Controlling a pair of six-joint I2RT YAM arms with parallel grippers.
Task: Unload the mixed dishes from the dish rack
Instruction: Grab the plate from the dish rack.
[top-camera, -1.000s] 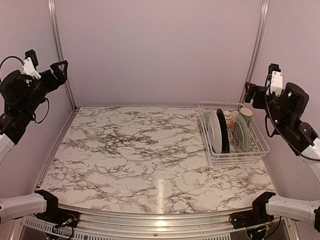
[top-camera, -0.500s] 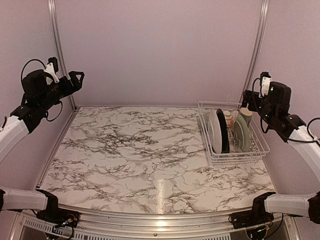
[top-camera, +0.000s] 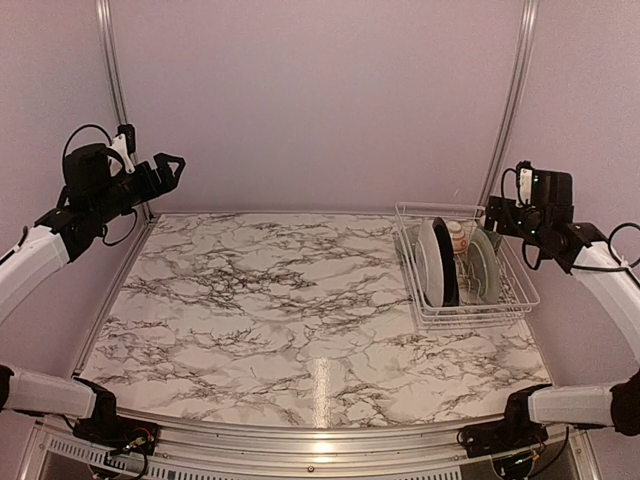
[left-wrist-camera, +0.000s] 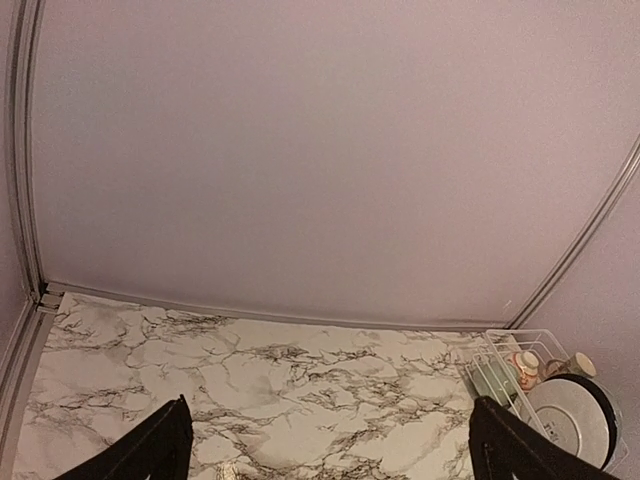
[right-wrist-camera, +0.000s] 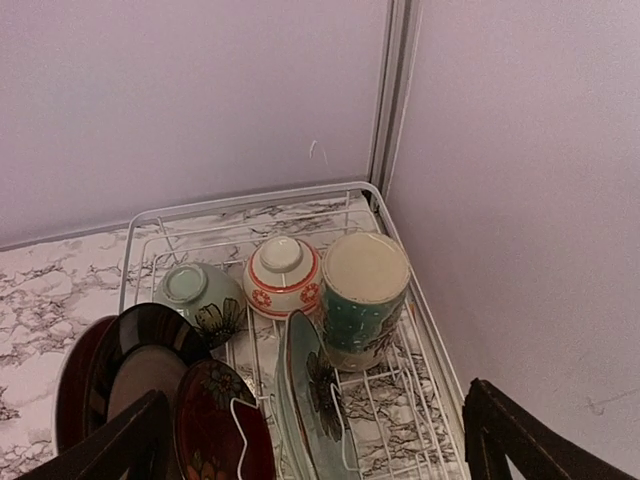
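The white wire dish rack (top-camera: 478, 318) stands at the table's right back, also in the right wrist view (right-wrist-camera: 250, 205) and the left wrist view (left-wrist-camera: 497, 343). In it stand a black-rimmed plate (right-wrist-camera: 130, 355), a dark red patterned plate (right-wrist-camera: 215, 425) and a pale green plate (right-wrist-camera: 310, 395). Behind them, upside down, are a pale green bowl (right-wrist-camera: 195, 290), an orange-red-and-white bowl (right-wrist-camera: 283, 275) and a teal-green mug with a cream base (right-wrist-camera: 362, 290). My right gripper (top-camera: 497, 213) (right-wrist-camera: 315, 445) is open and empty, above the rack's back right. My left gripper (top-camera: 172, 166) (left-wrist-camera: 330, 450) is open and empty, high over the back left corner.
The marble table (top-camera: 290, 300) is bounded by lilac walls at the back and both sides. Metal posts (top-camera: 512, 100) stand in the back corners. The rack sits close to the right wall (right-wrist-camera: 520, 220).
Both arms have swung inward. The left gripper moved right and a little down. The right gripper moved left and down, closer over the rack. The dishes have not moved.
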